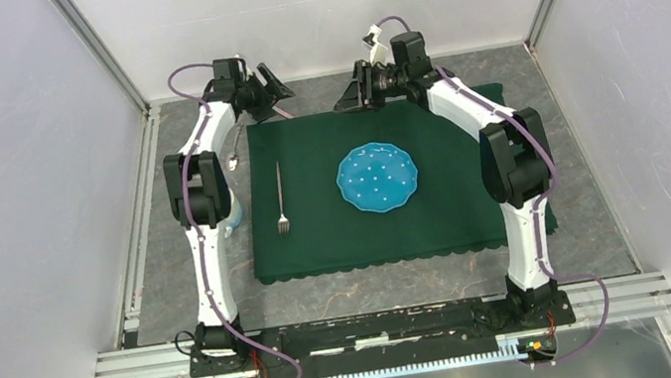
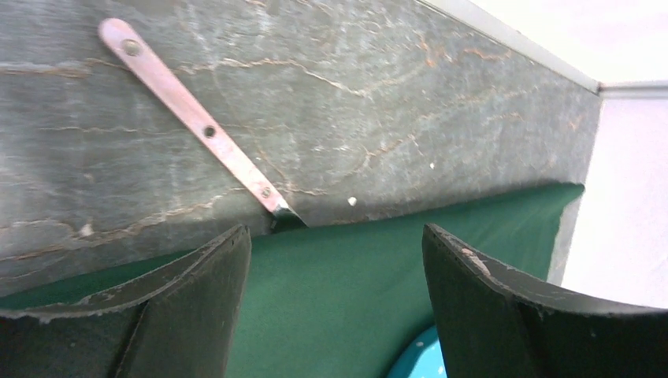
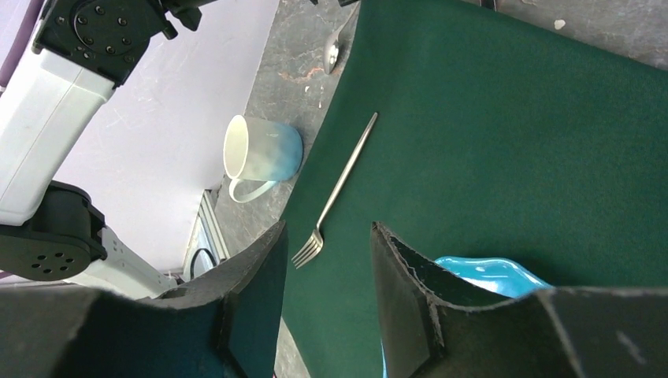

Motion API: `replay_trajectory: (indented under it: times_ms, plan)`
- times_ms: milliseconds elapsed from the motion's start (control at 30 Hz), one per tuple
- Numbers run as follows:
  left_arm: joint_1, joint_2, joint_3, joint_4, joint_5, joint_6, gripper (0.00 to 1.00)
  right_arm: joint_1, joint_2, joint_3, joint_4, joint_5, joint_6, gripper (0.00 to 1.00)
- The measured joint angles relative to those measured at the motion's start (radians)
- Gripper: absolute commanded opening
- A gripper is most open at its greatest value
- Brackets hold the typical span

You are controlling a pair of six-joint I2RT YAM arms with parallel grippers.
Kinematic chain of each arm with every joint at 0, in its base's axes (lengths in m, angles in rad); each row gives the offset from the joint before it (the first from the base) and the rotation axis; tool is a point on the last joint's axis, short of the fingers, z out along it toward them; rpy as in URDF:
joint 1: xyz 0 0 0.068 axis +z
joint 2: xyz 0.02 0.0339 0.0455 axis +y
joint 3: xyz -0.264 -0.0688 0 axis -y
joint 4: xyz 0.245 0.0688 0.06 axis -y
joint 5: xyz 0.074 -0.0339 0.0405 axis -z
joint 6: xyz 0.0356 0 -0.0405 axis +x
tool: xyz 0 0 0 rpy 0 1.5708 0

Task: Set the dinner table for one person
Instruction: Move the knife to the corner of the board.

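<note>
The bench is carrying a pink-handled knife just beyond the green cloth. The knife is slanting from the frame's upper left to its centre, blade end meeting the cloth edge. The left gripper, jaws wide apart and empty, is hovering nearest. The right gripper is hanging with jaws partly apart, empty. No writing is showing.

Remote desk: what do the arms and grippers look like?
The left arm and right arm have white link shells, bulky black joint housings, and a purple cable looping from base to wrist. The left gripper and right gripper are black; their fingers are dark, curved pads with scuffed, worn edges.
</note>
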Motion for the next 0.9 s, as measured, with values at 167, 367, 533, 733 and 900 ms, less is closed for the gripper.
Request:
replay_trajectory:
  times_ms: [167,367,533,733,900]
  plan:
    - [0.000,0.005,0.000,0.017,-0.071,-0.034,0.85,-0.008,-0.025,-0.032,-0.008,0.000,-0.005,0.48]
    - [0.000,0.037,0.002,0.063,-0.106,-0.095,0.83,-0.016,-0.049,-0.037,-0.026,0.000,-0.019,0.48]
    - [0.000,0.085,0.005,0.071,-0.105,-0.144,0.83,-0.024,-0.070,-0.048,-0.040,0.013,-0.027,0.48]
    - [0.000,0.085,0.005,0.072,-0.106,-0.148,0.84,-0.031,-0.113,-0.087,-0.051,0.023,-0.027,0.48]
    - [0.000,0.085,0.005,0.072,-0.106,-0.148,0.84,-0.032,-0.122,-0.090,-0.049,0.024,-0.024,0.48]
